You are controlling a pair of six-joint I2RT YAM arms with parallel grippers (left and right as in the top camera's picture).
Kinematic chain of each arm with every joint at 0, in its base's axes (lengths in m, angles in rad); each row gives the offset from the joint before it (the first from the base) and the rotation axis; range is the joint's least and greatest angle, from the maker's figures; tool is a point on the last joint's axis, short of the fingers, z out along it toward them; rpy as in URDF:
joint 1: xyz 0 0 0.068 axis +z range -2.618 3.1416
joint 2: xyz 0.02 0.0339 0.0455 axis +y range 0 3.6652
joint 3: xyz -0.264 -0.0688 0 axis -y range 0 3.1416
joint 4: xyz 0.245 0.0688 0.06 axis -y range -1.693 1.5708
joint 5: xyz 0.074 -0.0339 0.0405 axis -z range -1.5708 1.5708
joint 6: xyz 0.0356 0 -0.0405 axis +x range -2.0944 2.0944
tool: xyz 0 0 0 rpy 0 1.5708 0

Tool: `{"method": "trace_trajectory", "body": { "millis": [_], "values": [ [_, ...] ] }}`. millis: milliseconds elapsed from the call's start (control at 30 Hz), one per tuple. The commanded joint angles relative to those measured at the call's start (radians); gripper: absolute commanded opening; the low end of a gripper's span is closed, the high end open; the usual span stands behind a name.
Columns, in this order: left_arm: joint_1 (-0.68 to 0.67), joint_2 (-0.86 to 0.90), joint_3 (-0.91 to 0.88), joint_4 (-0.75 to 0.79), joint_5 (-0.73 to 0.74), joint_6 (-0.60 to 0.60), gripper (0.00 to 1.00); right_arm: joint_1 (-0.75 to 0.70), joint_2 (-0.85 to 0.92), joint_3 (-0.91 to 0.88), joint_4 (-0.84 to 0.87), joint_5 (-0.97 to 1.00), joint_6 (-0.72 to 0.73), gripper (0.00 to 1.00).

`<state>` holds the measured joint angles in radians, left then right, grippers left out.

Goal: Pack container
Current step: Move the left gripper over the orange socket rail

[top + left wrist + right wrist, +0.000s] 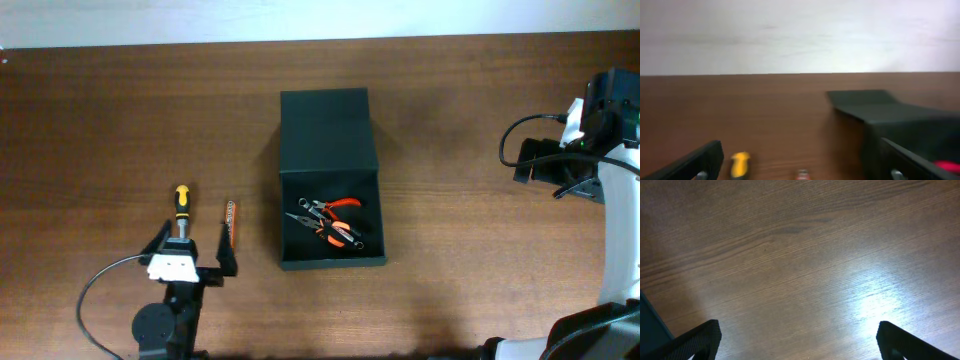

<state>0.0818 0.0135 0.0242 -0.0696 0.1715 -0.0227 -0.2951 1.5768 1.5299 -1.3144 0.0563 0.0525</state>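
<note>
A wooden table (pixel 120 120) is seen from above. The container (pixel 330 150) is placed at its centre – a dark green-black box with its flap lid folded back, away from the arms. Orange-handled pliers (pixel 340 236) are seen lying inside the open box, seemingly two pairs, close together.

The left gripper (pixel 193 248) is positioned at the lower left, well apart from the container, with its fingers spread wide and nothing held between them. A screwdriver (pixel 182 203) with a yellow-and-black handle is laid just beyond it, the shaft reaching in between the fingers. A small orange tool (pixel 231 222) is set just beside the screwdriver, nearer the box; its kind cannot be told.

The right gripper (pixel 799 332) is held at the far right edge – its fingers are likewise parted wide, over bare wood.
</note>
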Motion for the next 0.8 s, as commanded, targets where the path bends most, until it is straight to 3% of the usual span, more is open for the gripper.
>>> {"method": "trace_trajectory", "body": {
  "millis": [0,200,367,400,500,767],
  "values": [
    [0.006,-0.007,0.012,-0.013,0.217,-0.091,0.99,-0.007,0.002,-0.005,0.003,0.008,0.005,0.99],
    [0.006,0.012,0.145,-0.152,0.227,-0.134,0.99,-0.007,0.002,-0.005,0.003,0.008,0.005,0.99],
    [0.006,0.152,0.396,-0.333,0.149,0.031,0.99,-0.007,0.002,-0.005,0.003,0.008,0.005,0.99],
    [0.006,0.241,0.521,-0.435,0.067,0.081,0.99,-0.007,0.002,-0.005,0.003,0.008,0.005,0.99],
    [0.006,0.387,0.715,-0.556,0.041,0.183,0.99,-0.007,0.002,-0.005,0.003,0.008,0.005,0.99],
    [0.006,0.603,0.933,-0.633,0.042,0.230,0.99,-0.007,0.002,-0.005,0.003,0.008,0.005,0.99]
  ]
}}
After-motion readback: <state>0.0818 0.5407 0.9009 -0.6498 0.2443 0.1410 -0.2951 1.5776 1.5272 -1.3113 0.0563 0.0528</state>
